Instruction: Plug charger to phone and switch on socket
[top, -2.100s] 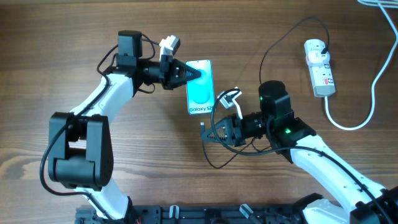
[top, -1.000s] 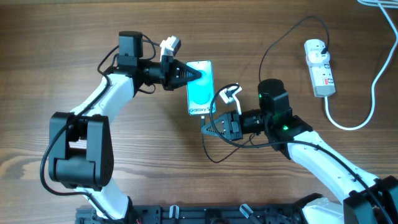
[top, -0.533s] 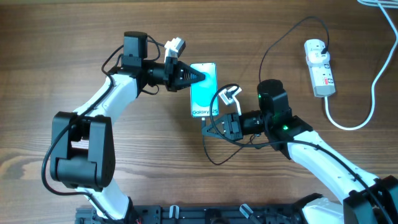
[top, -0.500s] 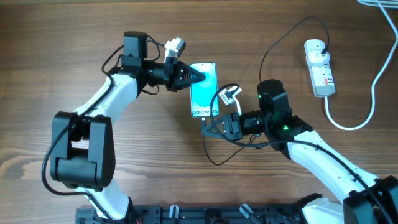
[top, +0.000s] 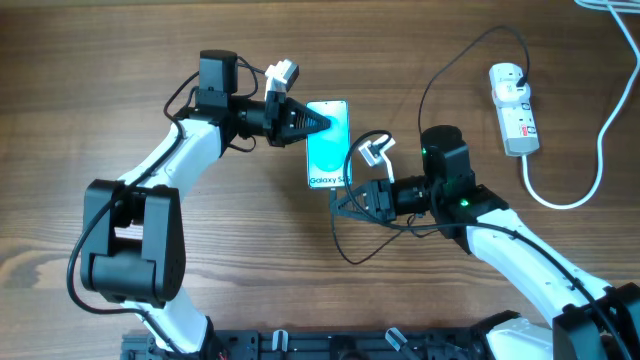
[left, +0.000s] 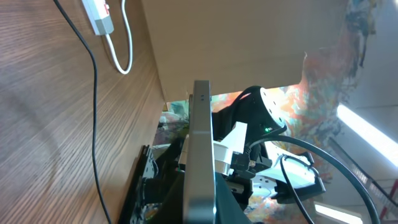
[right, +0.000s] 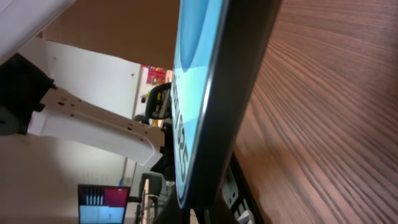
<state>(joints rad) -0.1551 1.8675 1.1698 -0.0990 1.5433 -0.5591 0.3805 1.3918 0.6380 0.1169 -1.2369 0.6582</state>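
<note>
The wooden table (top: 120, 40) carries the socket (top: 513, 108) at its far right, a thick white cord (top: 590, 150) curling beyond it, well apart from the phone (top: 330, 150), which faces screen up near the middle. The left gripper (top: 318, 124) is clenched on the phone's left edge; the right gripper (top: 343, 200), just at its near edge, grasps the charger (top: 345, 261), whose thin cable loops nearer
</note>
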